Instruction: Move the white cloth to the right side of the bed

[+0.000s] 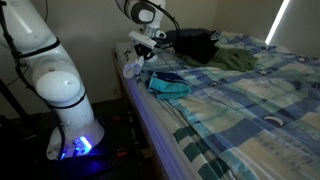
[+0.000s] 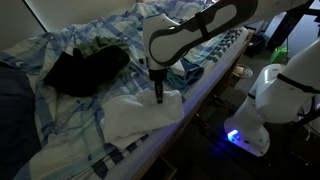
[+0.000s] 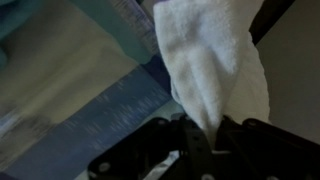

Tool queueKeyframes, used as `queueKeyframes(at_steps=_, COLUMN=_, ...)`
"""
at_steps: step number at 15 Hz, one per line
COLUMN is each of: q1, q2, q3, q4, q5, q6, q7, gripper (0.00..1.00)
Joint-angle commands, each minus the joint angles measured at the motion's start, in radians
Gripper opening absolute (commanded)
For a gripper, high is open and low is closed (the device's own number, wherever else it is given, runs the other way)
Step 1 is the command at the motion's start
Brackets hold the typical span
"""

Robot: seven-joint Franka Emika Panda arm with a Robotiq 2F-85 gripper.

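The white cloth (image 2: 135,112) hangs from my gripper above the near edge of the blue plaid bed (image 2: 60,130). In the wrist view the white cloth (image 3: 215,65) runs down between the dark fingers of my gripper (image 3: 205,130), which is shut on a pinch of it. In an exterior view my gripper (image 2: 159,95) points down, holding the cloth's right end. In an exterior view my gripper (image 1: 137,62) sits at the bed's edge with the white cloth (image 1: 131,68) bunched below it.
A black garment (image 2: 85,68) and a green one (image 2: 100,45) lie further back on the bed. A teal cloth (image 1: 168,86) lies beside the gripper. The robot base (image 1: 65,95) stands by the bed, with the floor below the edge.
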Motion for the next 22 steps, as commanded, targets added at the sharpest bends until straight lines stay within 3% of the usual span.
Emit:
queueKeyframes(at_steps=1, q1=-0.008, q2=-0.054, q3=-0.027, q4=0.018, q5=-0.067, q6=-0.050, q7=0.045, gripper=0.04)
queueKeyframes(at_steps=15, q1=-0.089, q2=-0.049, q3=-0.151, q4=0.151, q5=-0.274, q6=-0.198, q7=0.029, gripper=0.04)
queueKeyframes(at_steps=22, q1=-0.124, q2=-0.058, q3=-0.182, q4=0.146, q5=-0.329, q6=-0.241, q7=0.023, gripper=0.04)
